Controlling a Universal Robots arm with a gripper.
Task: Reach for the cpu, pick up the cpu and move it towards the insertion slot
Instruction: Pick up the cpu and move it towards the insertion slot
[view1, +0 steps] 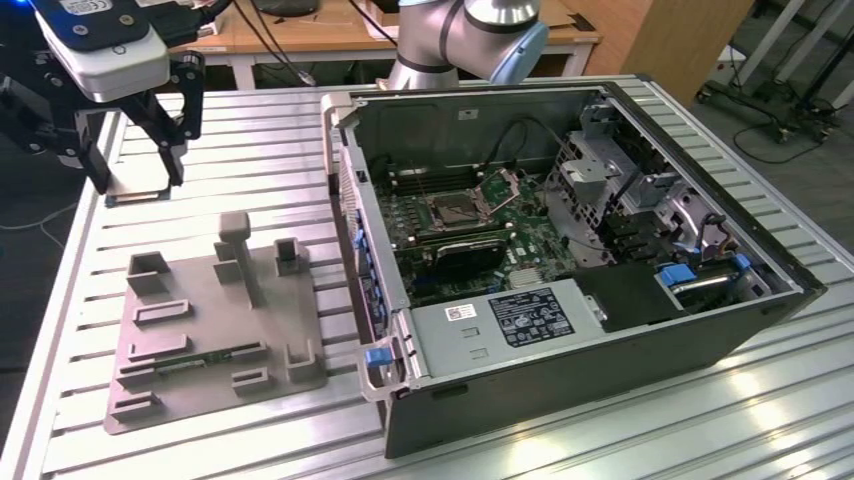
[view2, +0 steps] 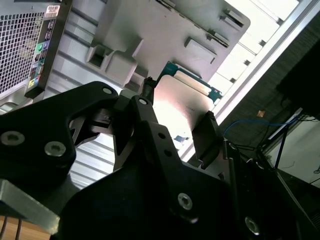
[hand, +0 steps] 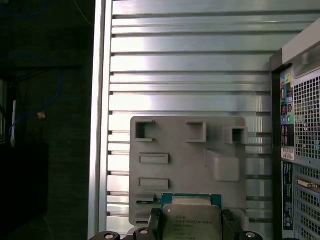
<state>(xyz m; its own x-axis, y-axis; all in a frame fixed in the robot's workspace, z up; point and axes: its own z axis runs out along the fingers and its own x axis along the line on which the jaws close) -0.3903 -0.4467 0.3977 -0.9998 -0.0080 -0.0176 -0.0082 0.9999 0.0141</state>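
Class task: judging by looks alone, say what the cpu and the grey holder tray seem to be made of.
The cpu: its face looks like brushed, silvery metal with a dull sheen, on a green board edge. The holder tray: probably matte grey plastic, with no shine and moulded raised pockets.

This is a robot lab: an opened computer case (view1: 574, 260) lies on a ribbed metal counter (view1: 667, 420), wooden desks (view1: 320, 35) and loose cables (view1: 787, 130) across the frame's top.

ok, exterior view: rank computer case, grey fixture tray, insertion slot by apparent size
1. Computer case, largest.
2. Grey fixture tray.
3. Insertion slot, smallest.
All three lie on the same table, so nearness hardly affects the order.
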